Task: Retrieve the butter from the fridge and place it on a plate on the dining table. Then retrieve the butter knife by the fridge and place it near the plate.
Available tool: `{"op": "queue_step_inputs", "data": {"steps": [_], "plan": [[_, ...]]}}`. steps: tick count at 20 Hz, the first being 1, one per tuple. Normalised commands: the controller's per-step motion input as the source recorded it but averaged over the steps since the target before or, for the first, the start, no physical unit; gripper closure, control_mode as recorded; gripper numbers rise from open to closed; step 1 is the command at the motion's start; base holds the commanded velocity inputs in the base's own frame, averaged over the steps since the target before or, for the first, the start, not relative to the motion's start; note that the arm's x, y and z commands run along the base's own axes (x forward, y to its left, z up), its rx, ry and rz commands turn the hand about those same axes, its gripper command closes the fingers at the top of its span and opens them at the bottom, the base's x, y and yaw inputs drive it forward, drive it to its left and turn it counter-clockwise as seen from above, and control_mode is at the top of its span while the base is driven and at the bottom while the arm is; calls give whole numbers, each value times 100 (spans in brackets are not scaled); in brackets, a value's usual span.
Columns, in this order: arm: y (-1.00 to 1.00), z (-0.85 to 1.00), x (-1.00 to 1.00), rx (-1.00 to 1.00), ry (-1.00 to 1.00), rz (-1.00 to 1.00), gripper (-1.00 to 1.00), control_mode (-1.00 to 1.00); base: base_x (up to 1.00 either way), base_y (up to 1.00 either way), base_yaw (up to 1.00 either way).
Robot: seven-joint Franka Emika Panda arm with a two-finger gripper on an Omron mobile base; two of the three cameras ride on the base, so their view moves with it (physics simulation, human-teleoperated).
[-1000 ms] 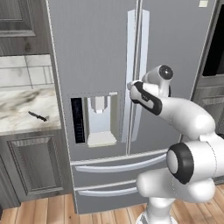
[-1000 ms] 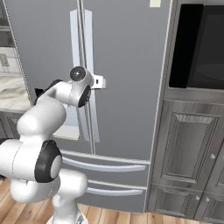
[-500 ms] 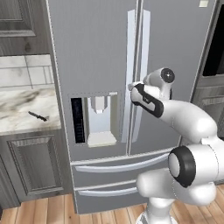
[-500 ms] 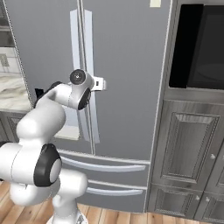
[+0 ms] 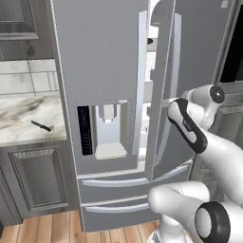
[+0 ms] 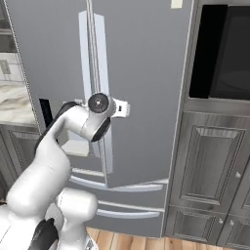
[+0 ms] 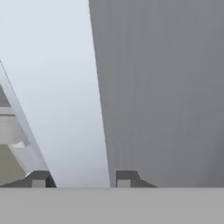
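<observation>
gripper (image 7: pixel 81 177) is clamping the fridge (image 5: pixel 104 71) door handle (image 7: pixel 65 100) between its jaws, door standing ajar; butter is not showing yet. butter knife (image 5: pixel 42 126) is lying well left of the jaws on the counter (image 5: pixel 23 118); both fetches are waiting.

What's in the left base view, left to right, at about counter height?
butter knife on the marble counter → water dispenser panel on the left fridge door → left door's handle → right fridge door, swung ajar → end effector at that door's handle.
</observation>
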Motion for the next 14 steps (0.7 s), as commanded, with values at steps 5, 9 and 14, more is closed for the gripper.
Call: {"op": "queue_step_inputs", "data": {"steps": [5,9,14], "plan": [[-100,5,-93,16,0,9,100,-100,0,0,0],[-88,0,-29,15,2,7,100,-100,0,0,0],[-42,12,-28,4,3,1,-100,-100,0,0,0]]}}
